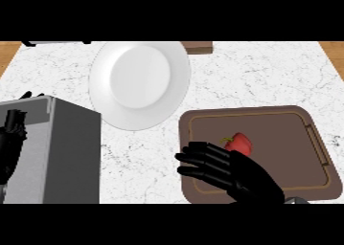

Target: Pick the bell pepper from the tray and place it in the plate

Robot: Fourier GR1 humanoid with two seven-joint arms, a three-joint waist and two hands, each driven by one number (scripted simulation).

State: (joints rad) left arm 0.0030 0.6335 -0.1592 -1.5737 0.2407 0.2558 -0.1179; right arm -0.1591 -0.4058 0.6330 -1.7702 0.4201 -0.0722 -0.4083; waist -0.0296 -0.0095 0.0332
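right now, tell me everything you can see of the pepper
The pepper is small, red and glossy with a green stem at its upper left. It lies on the brown tray, near the middle, left of centre. The right hand, fingers straight and spread, sits just below it and covers its lower edge; whether they touch cannot be told. It is not yet on the plate.

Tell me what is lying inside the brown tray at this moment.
Inside the tray lies one red bell pepper. The right hand, fingers straight, is over the tray's left part and hides the pepper's lower edge and the tray floor beneath it.
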